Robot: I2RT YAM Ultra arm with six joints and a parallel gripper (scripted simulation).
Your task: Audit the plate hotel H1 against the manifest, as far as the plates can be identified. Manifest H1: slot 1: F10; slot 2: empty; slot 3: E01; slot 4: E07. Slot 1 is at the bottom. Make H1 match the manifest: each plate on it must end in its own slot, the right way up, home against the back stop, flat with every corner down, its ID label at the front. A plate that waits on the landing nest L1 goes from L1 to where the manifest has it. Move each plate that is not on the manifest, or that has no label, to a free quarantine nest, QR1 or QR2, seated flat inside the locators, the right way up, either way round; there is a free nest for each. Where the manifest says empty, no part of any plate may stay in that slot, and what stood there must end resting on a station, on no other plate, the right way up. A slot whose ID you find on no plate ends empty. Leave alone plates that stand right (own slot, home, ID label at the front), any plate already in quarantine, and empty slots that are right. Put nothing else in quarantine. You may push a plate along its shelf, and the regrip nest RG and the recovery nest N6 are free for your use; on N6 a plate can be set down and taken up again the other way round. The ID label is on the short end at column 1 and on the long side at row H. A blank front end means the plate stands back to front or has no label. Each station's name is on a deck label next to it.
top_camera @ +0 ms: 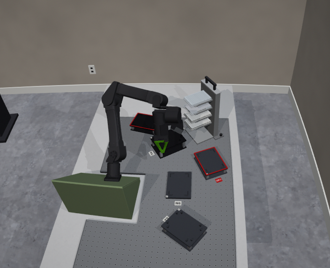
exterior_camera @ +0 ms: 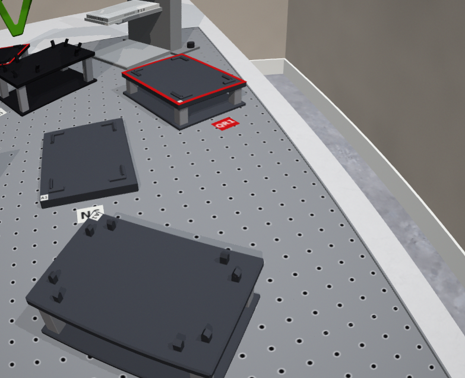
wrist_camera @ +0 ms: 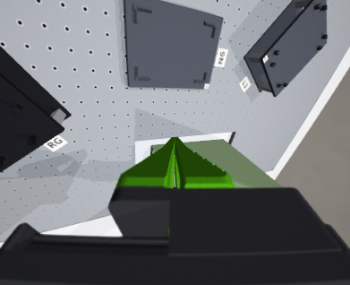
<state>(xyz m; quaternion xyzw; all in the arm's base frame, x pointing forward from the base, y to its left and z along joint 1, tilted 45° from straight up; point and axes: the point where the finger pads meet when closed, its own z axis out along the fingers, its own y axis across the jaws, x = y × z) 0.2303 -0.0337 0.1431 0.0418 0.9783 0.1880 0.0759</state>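
The plate hotel H1 (top_camera: pixel 208 109) stands at the back right and holds white plates in all of its slots, the top one (top_camera: pixel 198 97) down to the bottom one (top_camera: pixel 197 124). Their labels are too small to read. The bottom plate (exterior_camera: pixel 122 12) shows at the top edge of the exterior view. My gripper (top_camera: pixel 161 150) is shut and empty, with its green fingers pointing down high above the board in front of the regrip nest RG (top_camera: pixel 170 142). The fingertips also show in the exterior view (exterior_camera: pixel 15 30) and in the wrist view (wrist_camera: pixel 175 140). The landing nest L1 (top_camera: pixel 184 227) is bare.
Red-edged QR1 (top_camera: pixel 210 161) and QR2 (top_camera: pixel 141 121) are both bare. The flat N6 pad (top_camera: pixel 178 184) lies between QR1 and L1. The arm's base stands on an olive box (top_camera: pixel 95 196) at the front left.
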